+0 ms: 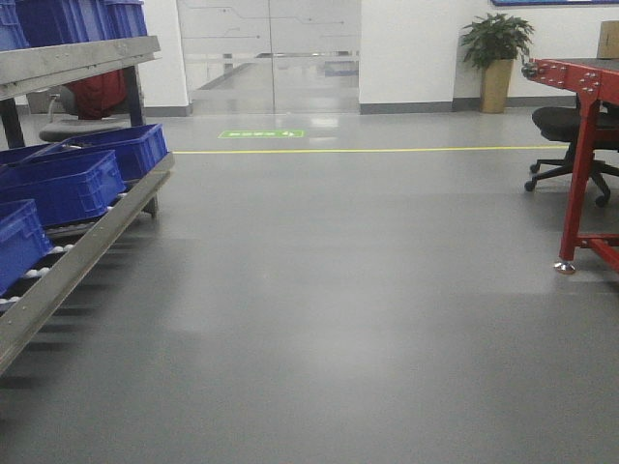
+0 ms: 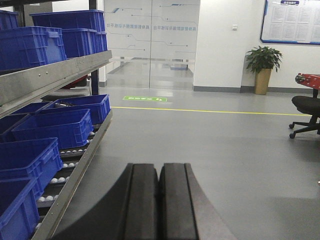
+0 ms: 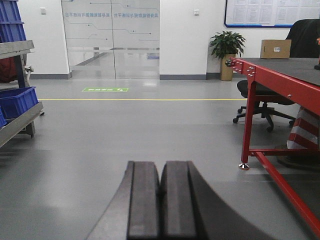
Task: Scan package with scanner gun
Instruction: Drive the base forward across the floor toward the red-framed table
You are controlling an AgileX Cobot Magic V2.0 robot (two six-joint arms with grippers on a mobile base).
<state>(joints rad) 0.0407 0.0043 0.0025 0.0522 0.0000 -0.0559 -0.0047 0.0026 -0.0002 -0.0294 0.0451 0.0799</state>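
Idling left gripper: jaws pressed together on nothing; it points level ahead, well above the grey floor, beside the roller rack of blue crates
Empty right gripper: jaws likewise together, gripping nothing; it points down the aisle with the red table to its right
Distant package: a brown cardboard box with a pale label, sitting at the far end of the red table; well apart from both grippers and too small to confirm the barcode
Unseen scanner gun: not made out in any view; its place cannot be told
Hazard on approach: a drive toward the table could clip the table leg or the office chair tucked beneath it
Hazard at pickup: jaws kept together would shove the scanner gun rather than take it; a poor hold on the handle could aim it off the label
Hazard at scan: the label may face away from the scanner; no read would follow
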